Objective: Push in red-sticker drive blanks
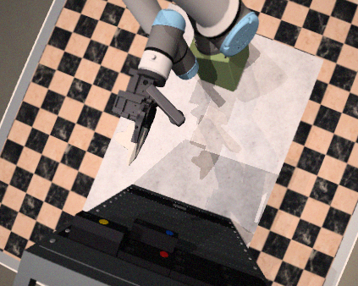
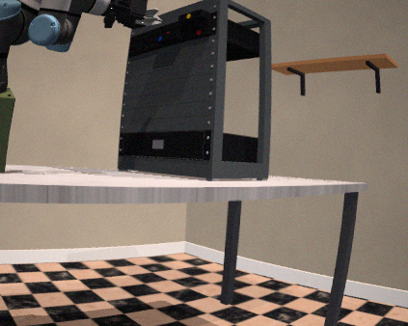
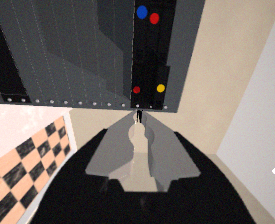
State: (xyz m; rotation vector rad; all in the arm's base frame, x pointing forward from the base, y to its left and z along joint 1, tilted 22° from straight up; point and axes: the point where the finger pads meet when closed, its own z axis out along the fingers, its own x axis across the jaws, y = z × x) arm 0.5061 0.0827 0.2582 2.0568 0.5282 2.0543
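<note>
The black rack (image 2: pixel 194 92) stands on the white table. Its top rows hold the drive blanks. In the wrist view I see two red stickers (image 3: pixel 154 18) (image 3: pixel 136 90), a blue sticker (image 3: pixel 142 11) and a yellow sticker (image 3: pixel 160 88). From above, the yellow-sticker blank (image 1: pixel 103 221) and the blue-sticker blank (image 1: pixel 169 232) stick out at the front, and one red sticker (image 1: pixel 163 254) shows below them. My gripper (image 1: pixel 133 157) (image 3: pixel 138 111) is shut and empty. It hovers high in front of the rack's top rows, apart from the rack, pointing at it.
The arm's green base block (image 1: pixel 218 68) stands at the table's far end. A wooden wall shelf (image 2: pixel 334 64) hangs behind the rack. The table edge lies close behind the rack's right side (image 2: pixel 324 185). A checkered floor surrounds the table.
</note>
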